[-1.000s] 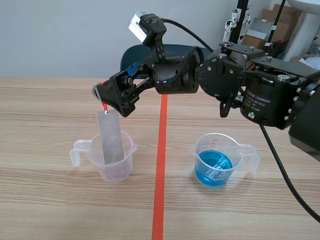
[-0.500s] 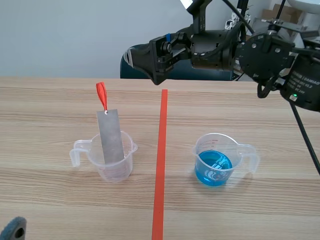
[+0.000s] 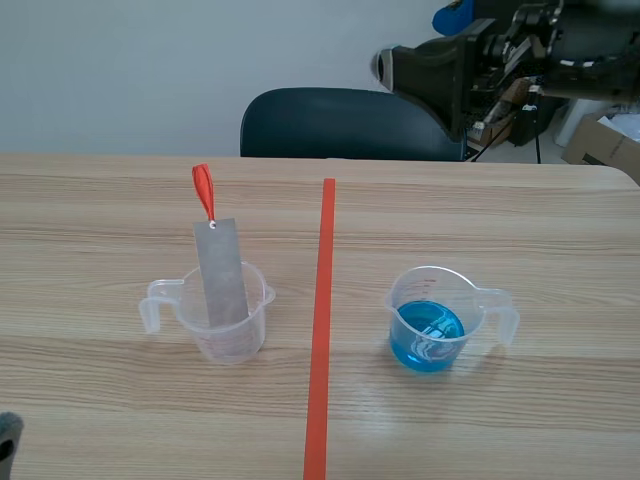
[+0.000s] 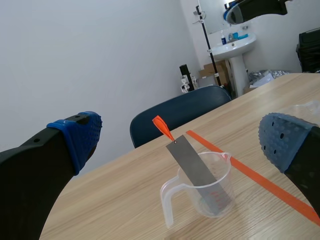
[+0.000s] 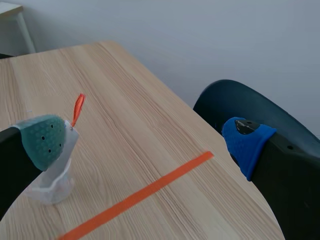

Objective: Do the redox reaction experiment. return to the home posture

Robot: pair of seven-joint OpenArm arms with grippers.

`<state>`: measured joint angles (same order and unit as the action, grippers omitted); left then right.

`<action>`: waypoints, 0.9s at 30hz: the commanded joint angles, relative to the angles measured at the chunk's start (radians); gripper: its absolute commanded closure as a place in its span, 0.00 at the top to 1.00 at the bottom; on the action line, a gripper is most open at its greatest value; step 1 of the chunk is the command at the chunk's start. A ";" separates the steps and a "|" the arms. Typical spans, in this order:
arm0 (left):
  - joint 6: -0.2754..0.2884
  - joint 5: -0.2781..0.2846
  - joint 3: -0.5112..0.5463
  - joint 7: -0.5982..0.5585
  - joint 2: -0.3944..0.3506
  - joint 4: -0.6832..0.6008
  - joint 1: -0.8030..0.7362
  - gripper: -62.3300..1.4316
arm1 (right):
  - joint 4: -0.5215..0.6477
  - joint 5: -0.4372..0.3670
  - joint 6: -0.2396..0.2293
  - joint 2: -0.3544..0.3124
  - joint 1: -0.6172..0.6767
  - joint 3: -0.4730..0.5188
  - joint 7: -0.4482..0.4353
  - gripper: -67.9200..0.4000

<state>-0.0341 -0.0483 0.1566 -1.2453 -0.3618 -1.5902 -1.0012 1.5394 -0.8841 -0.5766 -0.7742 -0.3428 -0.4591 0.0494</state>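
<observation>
Right gripper point(image 3: 418, 45) higher; sink point(image 4: 235, 42) left-wrist-only

The scene view shows only a grey sliver of the left arm point(image 3: 6, 440) at its bottom corner, and its top edge cuts the right arm point(image 3: 470, 60). In the right wrist view a green-padded finger point(image 5: 42, 142) of the right pincer point(image 5: 145, 139) hides most of the clear beaker point(image 5: 52, 187).

Strip point(image 3: 222, 272) in L cup point(image 3: 246, 340)
</observation>
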 commanded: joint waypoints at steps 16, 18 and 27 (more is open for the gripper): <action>-0.035 0.061 -0.001 0.169 -0.175 -0.160 -0.004 1.00 | 0.019 0.137 0.074 -0.076 0.472 0.439 -0.121 0.99; -0.035 0.062 -0.001 0.175 -0.223 -0.163 -0.003 1.00 | 0.048 0.167 0.165 -0.076 0.514 0.445 -0.159 0.99; -0.032 0.116 0.003 0.303 -0.337 -0.165 0.056 1.00 | 0.299 0.330 0.468 -0.070 0.686 0.445 -0.231 0.99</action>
<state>-0.0685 0.0589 0.1566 -0.9413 -0.7204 -1.7412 -0.9581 1.8179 -0.5575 -0.1184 -0.8391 0.3523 -0.0162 -0.1745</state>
